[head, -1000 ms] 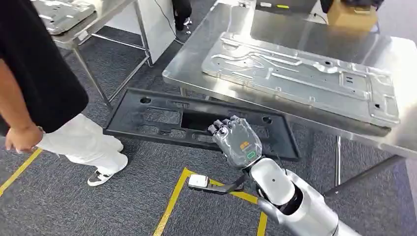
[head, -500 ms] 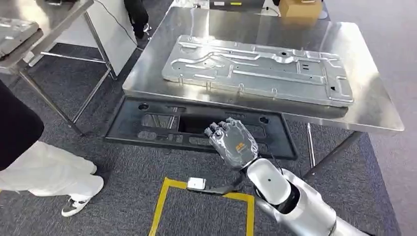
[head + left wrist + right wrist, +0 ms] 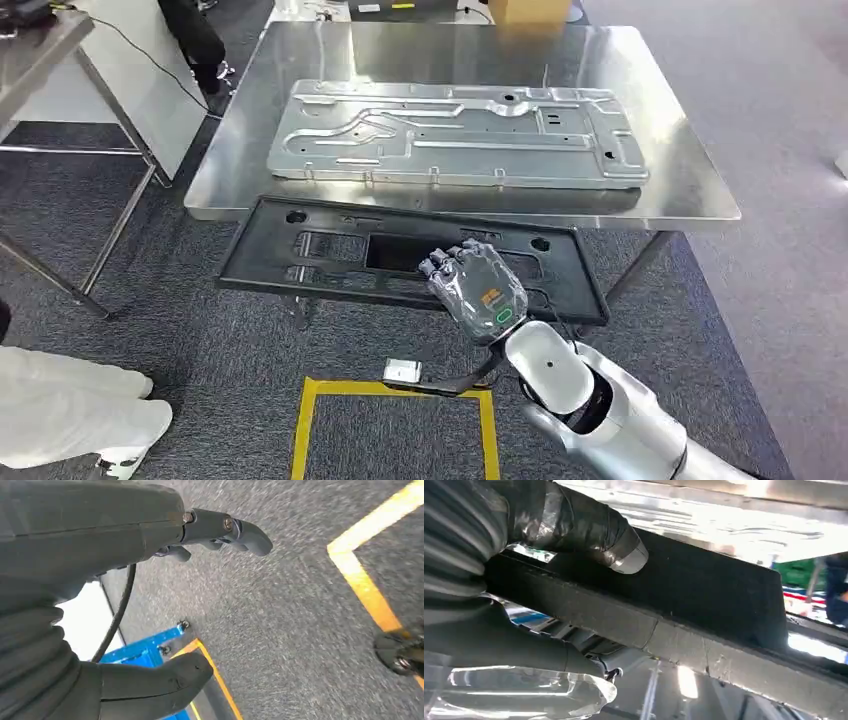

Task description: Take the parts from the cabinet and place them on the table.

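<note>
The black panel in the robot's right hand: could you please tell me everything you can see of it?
The black panel is a long, flat, matte piece that looks like moulded plastic, with a rectangular opening near its middle, windows cut right through beside it and small round holes near its corners. It is held roughly level above the grey carpet, in front of the steel table, its far edge close to the table's front edge. The right hand grips its near edge, fingers over the top and thumb below; the right wrist view shows that edge thick and slightly scuffed.

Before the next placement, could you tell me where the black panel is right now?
In the head view, the right hand holds the black panel just in front of the steel table, below its near edge and the metal plate.
</note>
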Available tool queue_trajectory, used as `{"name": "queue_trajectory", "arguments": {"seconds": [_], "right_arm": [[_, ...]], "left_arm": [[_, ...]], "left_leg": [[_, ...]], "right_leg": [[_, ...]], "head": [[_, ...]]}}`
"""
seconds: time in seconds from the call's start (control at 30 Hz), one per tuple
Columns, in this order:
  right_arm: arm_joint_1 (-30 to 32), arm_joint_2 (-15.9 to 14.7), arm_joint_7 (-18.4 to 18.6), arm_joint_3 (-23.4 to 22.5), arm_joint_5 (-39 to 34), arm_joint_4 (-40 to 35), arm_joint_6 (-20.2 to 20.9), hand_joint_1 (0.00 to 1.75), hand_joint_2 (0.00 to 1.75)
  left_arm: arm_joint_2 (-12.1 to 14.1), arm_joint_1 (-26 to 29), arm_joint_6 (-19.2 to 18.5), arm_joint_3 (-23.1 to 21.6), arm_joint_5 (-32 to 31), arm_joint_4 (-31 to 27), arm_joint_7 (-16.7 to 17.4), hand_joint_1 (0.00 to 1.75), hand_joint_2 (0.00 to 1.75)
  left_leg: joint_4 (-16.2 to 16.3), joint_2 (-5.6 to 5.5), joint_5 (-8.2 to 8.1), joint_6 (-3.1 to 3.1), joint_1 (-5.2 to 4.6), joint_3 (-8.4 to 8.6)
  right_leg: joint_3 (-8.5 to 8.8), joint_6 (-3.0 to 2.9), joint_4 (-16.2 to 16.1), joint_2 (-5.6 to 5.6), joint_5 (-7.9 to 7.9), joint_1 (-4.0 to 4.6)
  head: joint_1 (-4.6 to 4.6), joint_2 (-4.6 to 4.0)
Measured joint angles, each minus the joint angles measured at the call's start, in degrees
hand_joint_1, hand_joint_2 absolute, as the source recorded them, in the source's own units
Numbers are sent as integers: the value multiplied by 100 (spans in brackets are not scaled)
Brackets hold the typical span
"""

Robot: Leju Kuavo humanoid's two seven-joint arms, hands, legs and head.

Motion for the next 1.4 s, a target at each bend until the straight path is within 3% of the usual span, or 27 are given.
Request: {"name": "queue_trajectory", "arguments": {"seconds": [0.07,0.1,0.13,0.17,0.23,0.27,0.3,0.33,0.4,0.43,0.5,0.53,0.57,0.8,0.87,1.0,1.4], "right_arm": [[0,-2,15,0,-2,9,2,175,175],[5,0,15,-2,-4,2,2,175,175],[-15,-2,22,-2,-4,2,2,175,175],[-25,9,22,-2,-4,4,2,175,175],[-21,20,24,2,-4,6,2,175,175],[-17,20,24,13,2,11,2,175,175],[-14,22,28,26,18,13,-2,175,175],[-14,20,26,37,26,13,-20,175,175],[-22,20,13,37,39,9,-59,175,175],[-23,20,7,37,39,4,-79,175,175],[-43,20,-4,39,39,2,-101,175,175],[-43,17,-24,39,39,2,-101,175,175],[-50,17,-35,42,39,4,-101,175,175],[-132,17,-37,94,63,15,-66,175,175],[-140,17,-37,98,63,15,-59,175,175],[-167,17,-37,118,63,15,-4,175,175],[-201,17,-92,138,-63,15,87,175,175]], "left_arm": [[-2,-24,-2,0,0,0,4,0,175],[2,-34,-2,0,0,0,9,0,175],[2,-28,-4,0,0,0,9,0,175],[2,-15,-4,0,0,0,9,0,175],[2,-1,-7,0,0,0,11,0,175],[2,11,-13,0,0,0,24,0,175],[2,14,-15,0,-2,0,28,0,175],[2,14,-17,-2,-4,0,35,0,175],[2,10,-20,-2,-4,0,55,0,175],[4,12,-24,-2,-4,2,59,0,175],[0,-7,-33,-2,-7,7,61,0,175],[-4,-13,-39,-2,-4,7,63,0,175],[-4,-10,-50,-2,-4,7,66,0,175],[-7,-5,-50,-4,-2,7,79,0,175],[-7,-4,-50,-4,-2,7,79,0,175],[-4,-6,-50,-7,0,7,76,0,175],[-4,-6,-48,-11,20,7,59,0,175]], "left_leg": [[-52,152,-25,-61,-8,75],[-24,26,-77,-108,32,74],[110,-306,-171,-114,45,59],[459,-494,-377,-108,46,-107],[1382,-597,-768,-126,44,-602],[1680,-599,-803,-134,43,-798],[1695,-600,-689,-134,43,-861],[1447,-600,-437,-125,44,-804],[487,-619,195,-93,44,-452],[206,-682,245,-59,43,-340],[114,-719,208,-38,24,-319],[91,-726,219,-61,30,-317],[80,-731,221,-59,17,-315],[83,-744,213,-14,9,-313],[84,-744,205,-1,5,-313],[85,-745,204,1,3,-312],[66,-745,205,-3,13,-296]], "right_leg": [[1,-54,-31,155,-4,14],[70,-107,-102,223,28,-79],[99,-134,-138,281,29,-75],[110,-172,-140,327,28,-74],[115,-197,-133,480,12,-62],[115,-210,-122,513,1,-52],[122,-217,-107,582,-9,-48],[139,-212,-88,643,-30,-49],[183,-172,-32,725,-92,-52],[180,-145,-4,739,-125,-54],[113,-87,48,769,-137,-26],[116,-171,52,759,-148,-7],[122,-174,47,748,-146,-16],[162,-146,-21,736,-128,-19],[165,-99,-27,736,-130,-23],[166,-60,-33,736,-134,-25],[165,-61,-31,736,-134,-17]], "head": [[0,0],[-9,0],[-4,0],[-15,0],[-11,0],[-11,0],[-11,0],[-11,0],[-11,0],[-9,0],[-9,0],[-9,0],[-9,0],[-9,0],[-7,0],[-7,0],[-9,0]]}}
